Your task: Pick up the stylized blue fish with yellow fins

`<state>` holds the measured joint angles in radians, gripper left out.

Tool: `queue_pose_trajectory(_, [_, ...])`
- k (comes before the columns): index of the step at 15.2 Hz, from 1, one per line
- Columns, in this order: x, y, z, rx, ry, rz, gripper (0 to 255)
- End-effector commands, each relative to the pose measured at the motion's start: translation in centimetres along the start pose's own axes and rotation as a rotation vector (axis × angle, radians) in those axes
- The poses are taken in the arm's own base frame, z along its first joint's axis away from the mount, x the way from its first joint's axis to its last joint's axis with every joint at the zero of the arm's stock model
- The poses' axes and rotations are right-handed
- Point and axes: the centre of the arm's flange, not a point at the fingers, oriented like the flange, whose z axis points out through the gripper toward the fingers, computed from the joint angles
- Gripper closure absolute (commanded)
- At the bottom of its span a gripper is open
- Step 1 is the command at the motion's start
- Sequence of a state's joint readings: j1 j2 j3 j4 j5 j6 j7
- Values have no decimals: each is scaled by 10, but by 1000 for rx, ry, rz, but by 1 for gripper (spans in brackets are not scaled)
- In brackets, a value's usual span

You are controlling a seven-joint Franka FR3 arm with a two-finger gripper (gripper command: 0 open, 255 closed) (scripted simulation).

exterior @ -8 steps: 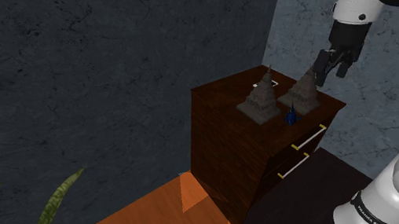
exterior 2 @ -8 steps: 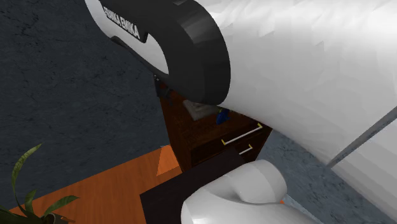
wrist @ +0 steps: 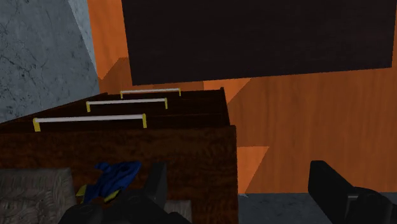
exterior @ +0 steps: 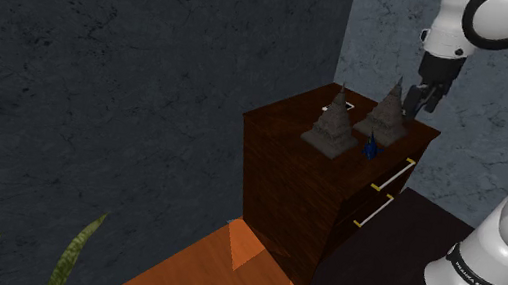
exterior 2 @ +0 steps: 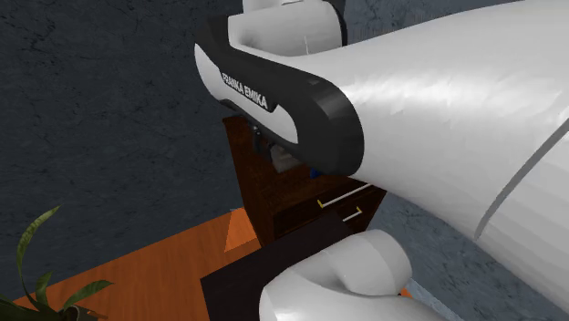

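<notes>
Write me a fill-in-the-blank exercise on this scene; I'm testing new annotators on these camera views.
1. The fish is blue with ___ fins.
2. The gripper has its fingers ___, holding nothing.
3. In the wrist view the dresser shows ___ pale handles.
4. In the shoulder view ___ grey pointed ornaments stand on it.
Missing words: yellow; open; three; two.

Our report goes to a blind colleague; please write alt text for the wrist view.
The open gripper hangs over a dark wooden dresser, where a blue fish with yellow fins lies beside one finger, not between the two. Orange floor shows beyond.
</notes>
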<state>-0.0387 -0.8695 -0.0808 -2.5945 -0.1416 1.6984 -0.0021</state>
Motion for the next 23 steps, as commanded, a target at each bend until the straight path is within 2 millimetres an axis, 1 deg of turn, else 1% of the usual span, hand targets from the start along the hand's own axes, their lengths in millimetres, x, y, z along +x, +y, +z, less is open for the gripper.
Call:
queue_pose_trajectory(1, [2,17,20,-2,13,-36,0])
queue_pose_trajectory(6, [11,56,71,-6,41,-118,0])
queue_pose_trajectory(12, [29,103,131,-11,75,-217,0])
queue_pose_trajectory(17, [49,140,181,-15,104,-299,0])
queue_pose_trajectory(23, [78,183,239,-19,138,-398,0])
